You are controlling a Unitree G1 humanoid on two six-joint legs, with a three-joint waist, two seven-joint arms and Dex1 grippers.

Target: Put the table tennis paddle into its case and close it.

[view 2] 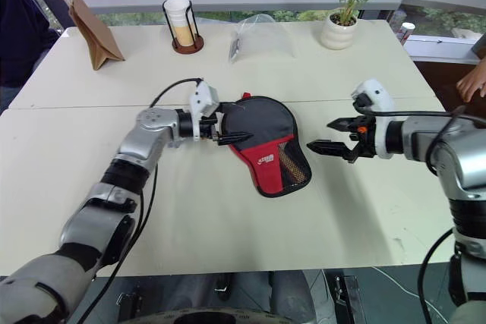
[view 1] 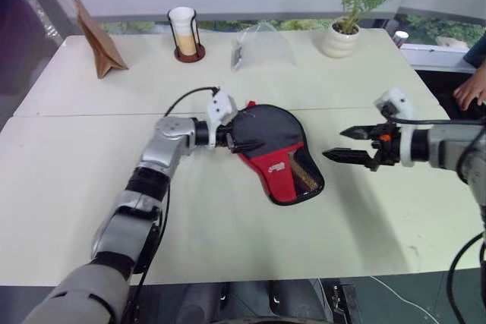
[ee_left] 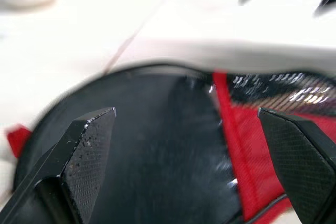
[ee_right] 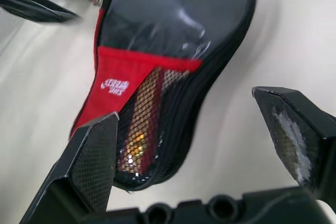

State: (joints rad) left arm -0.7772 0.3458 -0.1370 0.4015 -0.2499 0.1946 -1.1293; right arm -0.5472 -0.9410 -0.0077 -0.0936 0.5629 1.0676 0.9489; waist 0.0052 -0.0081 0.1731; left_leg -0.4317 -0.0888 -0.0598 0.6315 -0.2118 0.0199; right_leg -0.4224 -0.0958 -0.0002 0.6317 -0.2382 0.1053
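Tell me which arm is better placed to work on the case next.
Left, probably. The left gripper is open right over the round end of the case, with the black fabric between its fingers in the wrist view. The right gripper, also open, hangs off to the case's side, apart from it.

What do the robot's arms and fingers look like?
Both arms are silver-grey metal with black joints and black cables. Each wrist has a white block. The left gripper and right gripper have pointed black textured fingers; the right has a small orange spot.
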